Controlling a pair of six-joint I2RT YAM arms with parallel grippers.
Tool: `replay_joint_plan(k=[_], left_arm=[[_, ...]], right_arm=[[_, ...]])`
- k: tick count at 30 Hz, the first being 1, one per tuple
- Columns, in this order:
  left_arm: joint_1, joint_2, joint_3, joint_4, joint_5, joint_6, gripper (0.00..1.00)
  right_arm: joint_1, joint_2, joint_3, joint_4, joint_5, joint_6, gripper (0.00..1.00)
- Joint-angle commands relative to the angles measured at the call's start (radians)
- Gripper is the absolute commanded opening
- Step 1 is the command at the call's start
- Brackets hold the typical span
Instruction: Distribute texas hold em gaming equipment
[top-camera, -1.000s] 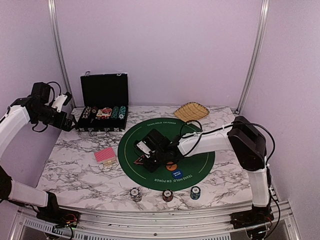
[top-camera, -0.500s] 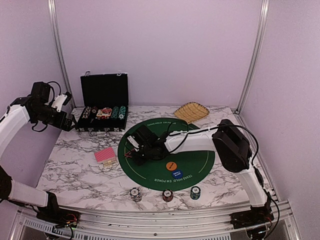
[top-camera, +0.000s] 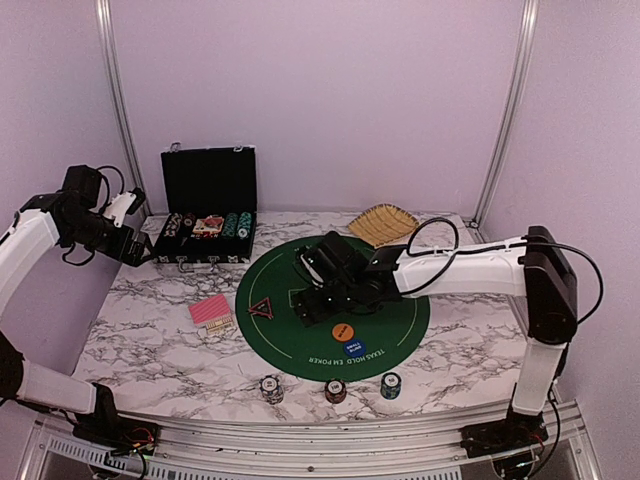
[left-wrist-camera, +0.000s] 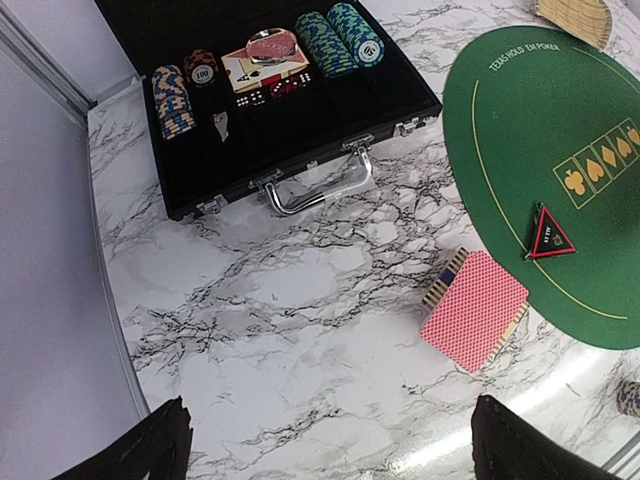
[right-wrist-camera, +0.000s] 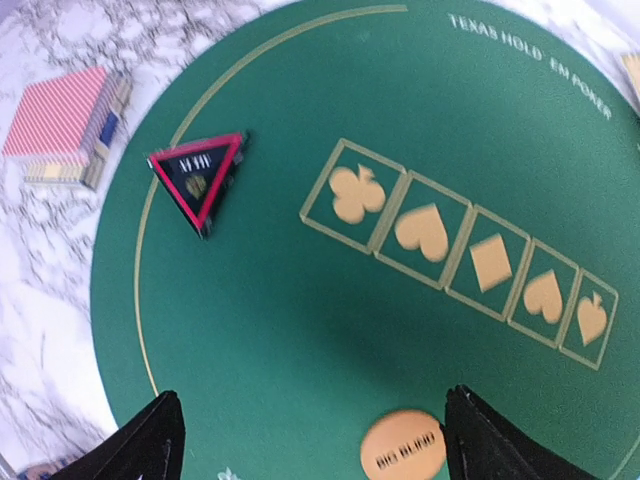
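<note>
Resting flat near the left rim of the round green felt mat (top-camera: 395, 305): black-red triangular marker (right-wrist-camera: 197, 172). Above mat centre, apart and empty: right pincer (right-wrist-camera: 312, 440). Above white marble surface (left-wrist-camera: 290, 330), apart: left pincer (left-wrist-camera: 330, 450).

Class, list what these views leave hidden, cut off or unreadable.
Top view: the right arm covers most suit boxes on the green mat; values on the front chip stacks are too small.
Right wrist: blur smears lettering on the orange button and triangular marker.
Left wrist: the frame's right edge cuts off a chip stack.
</note>
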Motion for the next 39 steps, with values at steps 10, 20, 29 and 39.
replay_joint_plan(k=[10,20,29,39], left_arm=[[-0.010,-0.043,0.033,-0.045,0.075,0.034,0.99],[-0.018,-0.033,0.043,-0.050,0.067,0.018,0.99],[-0.018,-0.024,0.064,-0.051,0.058,0.009,0.99],[-0.018,-0.023,0.062,-0.052,0.049,0.017,0.99]], right_arm=[[-0.013,-0.117,-0.254,-0.080,0.021,0.154,0.89],[-0.046,-0.051,-0.261,0.018,0.000,0.163,0.84],[-0.073,-0.024,-0.268,0.057,-0.002,0.156,0.71],[-0.041,-0.030,-0.288,0.059,-0.012,0.153,0.74]])
